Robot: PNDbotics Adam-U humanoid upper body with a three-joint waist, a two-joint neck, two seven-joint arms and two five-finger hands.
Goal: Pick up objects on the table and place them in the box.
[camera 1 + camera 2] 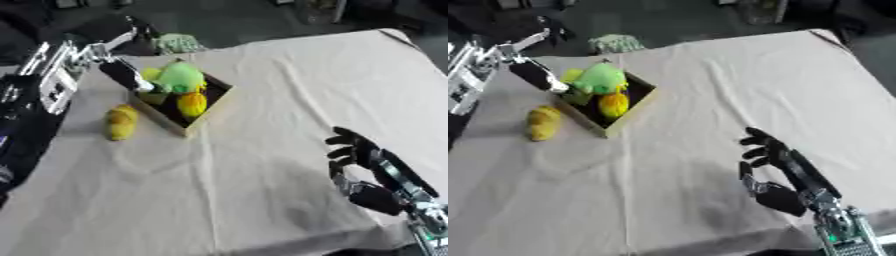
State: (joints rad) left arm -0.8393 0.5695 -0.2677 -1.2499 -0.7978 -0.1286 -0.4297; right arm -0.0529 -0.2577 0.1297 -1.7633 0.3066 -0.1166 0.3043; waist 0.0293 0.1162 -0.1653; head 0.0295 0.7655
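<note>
The box [203, 116] sits on the far left part of the table [289, 100], turned corner-on to you, its light wooden walls around a dark inside. In it you have a green soft object [182, 76] heaped at the far end, rising above the rim, and a yellow-orange object [192, 103] just beneath it toward the near wall; the two touch. A smaller yellow-green bit shows at the far left corner, too unclear to name.

One yellow object [122, 121] lies outside on the cloth — just beside the box's left wall, not touching it as far as you can tell.

Your left hand [131, 76] comes in from the upper left and hangs over the box's left edge, its dark fingers reaching nearly level toward the green object. They look roughly straight and I see nothing held, but the tips are hidden against the contents, so I cannot tell their state. The left arm's silver and black links cover the table's far left corner.

Your right hand [770, 152] hovers near the lower right, well apart from the box — fingers relaxed and spread, holding nothing, the wide wrinkled cloth lying between.

Beyond the table's far edge, behind the box, a pale green patterned thing [616, 43] sits against the dark floor.
</note>
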